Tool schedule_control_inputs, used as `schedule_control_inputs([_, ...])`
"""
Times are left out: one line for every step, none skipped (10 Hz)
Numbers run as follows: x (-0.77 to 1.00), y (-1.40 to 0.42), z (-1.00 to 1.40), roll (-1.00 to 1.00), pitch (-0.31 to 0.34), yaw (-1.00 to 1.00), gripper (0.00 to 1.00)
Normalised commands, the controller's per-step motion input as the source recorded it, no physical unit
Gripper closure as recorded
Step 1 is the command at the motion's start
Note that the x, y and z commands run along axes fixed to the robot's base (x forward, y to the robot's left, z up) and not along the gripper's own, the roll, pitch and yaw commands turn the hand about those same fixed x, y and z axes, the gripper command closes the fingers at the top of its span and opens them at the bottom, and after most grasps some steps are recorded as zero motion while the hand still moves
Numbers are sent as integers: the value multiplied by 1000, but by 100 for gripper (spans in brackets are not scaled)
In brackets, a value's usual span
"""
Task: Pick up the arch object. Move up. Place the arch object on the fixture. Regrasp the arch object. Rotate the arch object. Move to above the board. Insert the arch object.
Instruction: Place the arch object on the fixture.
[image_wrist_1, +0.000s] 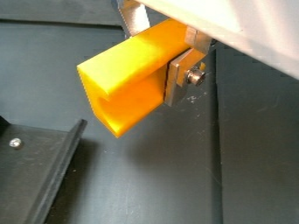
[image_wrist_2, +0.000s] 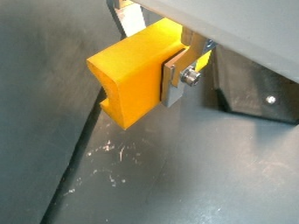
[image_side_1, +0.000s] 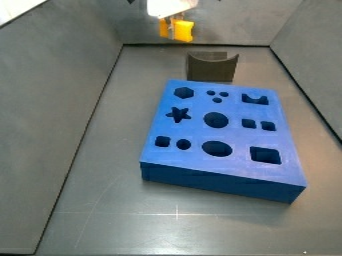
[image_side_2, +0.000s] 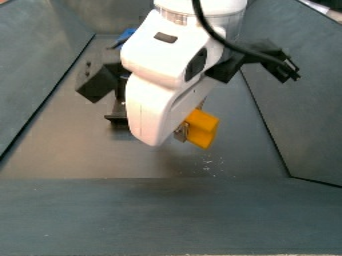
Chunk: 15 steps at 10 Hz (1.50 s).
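My gripper (image_wrist_1: 160, 54) is shut on the arch object (image_wrist_1: 131, 77), a yellow-orange block with a notch in one face. It also shows in a wrist view (image_wrist_2: 135, 72). The silver fingers (image_wrist_2: 177, 77) clamp it from both sides. In a side view the gripper (image_side_1: 171, 17) holds the arch object (image_side_1: 178, 29) in the air, beyond and above the fixture (image_side_1: 210, 66), a dark notched block. The blue board (image_side_1: 221, 135) with its dark shaped holes lies flat nearer the camera. In a side view the arm's white body hides the middle of the scene; the arch object (image_side_2: 202, 127) shows below it.
Grey walls enclose the dark floor (image_side_1: 94, 160) on all sides. A dark plate edge (image_wrist_1: 41, 166) shows low in a wrist view, and a dark part (image_wrist_2: 251, 90) in a wrist view. A black cable (image_side_2: 262, 56) runs off the arm.
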Motion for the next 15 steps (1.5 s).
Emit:
schedule_control_inputs([-9, -1, 1000, 24, 36, 4, 100])
schedule_control_inputs([-11, -1, 1000, 35, 49, 1, 100])
schedule_control_inputs([-17, -4, 1000, 54, 73, -5, 100])
schedule_control_inputs([-20, -5, 1000, 68, 85, -3, 100])
schedule_control_inputs([-24, -9, 1000, 81, 98, 6, 100])
schedule_control_inputs([-24, -11, 1000, 88, 105, 9, 100])
schedule_control_inputs([-26, -16, 1000, 102, 115, 13, 100])
schedule_control_inputs([-27, -17, 1000, 106, 121, 18, 100])
schedule_control_inputs([-29, -17, 1000, 115, 124, 23, 100])
schedule_control_inputs([-31, -22, 1000, 122, 133, 29, 100])
schedule_control_inputs([-28, -22, 1000, 122, 131, 31, 100])
schedule_control_inputs([-28, -20, 984, 110, 123, 28, 100])
schedule_control_inputs([-27, -14, 882, 107, 122, 28, 100])
schedule_control_inputs([-23, -16, 806, 112, 125, 33, 100])
schedule_control_inputs([-23, -17, 756, 114, 130, 36, 100])
